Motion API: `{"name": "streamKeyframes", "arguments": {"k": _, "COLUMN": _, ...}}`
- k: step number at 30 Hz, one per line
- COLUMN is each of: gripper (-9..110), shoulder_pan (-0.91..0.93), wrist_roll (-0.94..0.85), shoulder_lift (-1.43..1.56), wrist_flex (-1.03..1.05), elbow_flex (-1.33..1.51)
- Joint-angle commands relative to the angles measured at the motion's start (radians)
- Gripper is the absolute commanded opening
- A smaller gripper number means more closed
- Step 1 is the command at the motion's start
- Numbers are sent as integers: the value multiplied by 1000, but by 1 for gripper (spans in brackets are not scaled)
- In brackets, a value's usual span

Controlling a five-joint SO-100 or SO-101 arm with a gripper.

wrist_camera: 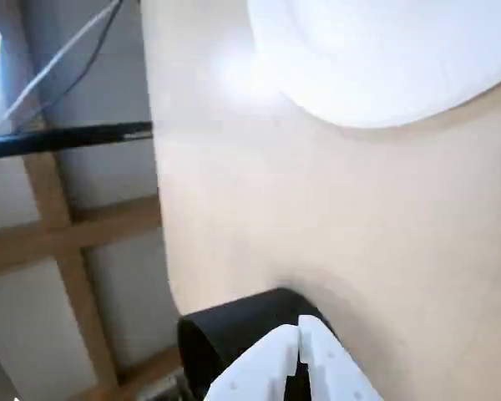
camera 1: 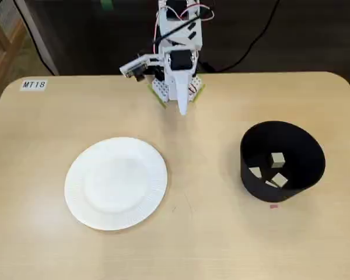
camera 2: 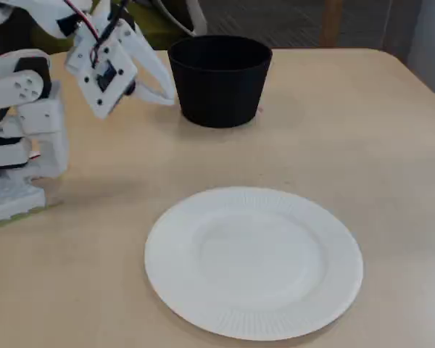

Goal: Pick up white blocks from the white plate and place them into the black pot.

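The white plate point(camera 1: 115, 182) lies empty at the left of the table in a fixed view; it also shows in the other fixed view point(camera 2: 254, 261) and at the top of the wrist view point(wrist_camera: 384, 58). The black pot point(camera 1: 254, 188) stands at the right and holds four white blocks point(camera 1: 277, 158) point(camera 1: 255, 172) point(camera 1: 279, 181). In the other fixed view the pot point(camera 2: 220, 94) hides its contents. My gripper point(camera 1: 182, 109) is shut and empty. It is folded back near the arm's base at the far table edge, apart from plate and pot point(wrist_camera: 225, 334). Its tips show in both other views point(wrist_camera: 299, 347) point(camera 2: 170, 97).
The arm's base point(camera 1: 175, 87) stands at the back middle of the table. A label reading MT18 point(camera 1: 34, 84) is stuck at the back left corner. A small red mark point(camera 1: 273, 205) lies just in front of the pot. Cables point(camera 1: 251, 41) run behind the table.
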Motion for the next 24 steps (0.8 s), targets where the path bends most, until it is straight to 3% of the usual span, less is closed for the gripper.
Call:
{"name": "streamKeyframes", "arguments": {"k": 1, "gripper": -2, "shoulder_pan": 14, "wrist_roll": -6, "shoulder_lift": 5, "wrist_flex": -81, "elbow_flex": 103}}
{"name": "streamKeyframes", "arguments": {"k": 13, "gripper": -2, "shoulder_pan": 35, "wrist_roll": 2, "shoulder_lift": 5, "wrist_flex": -87, "elbow_flex": 229}}
{"name": "streamKeyframes", "arguments": {"k": 15, "gripper": 4, "shoulder_pan": 35, "wrist_roll": 2, "shoulder_lift": 5, "wrist_flex": -87, "elbow_flex": 229}}
{"name": "streamKeyframes", "arguments": {"k": 24, "gripper": -2, "shoulder_pan": 15, "wrist_roll": -18, "shoulder_lift": 5, "wrist_flex": -87, "elbow_flex": 229}}
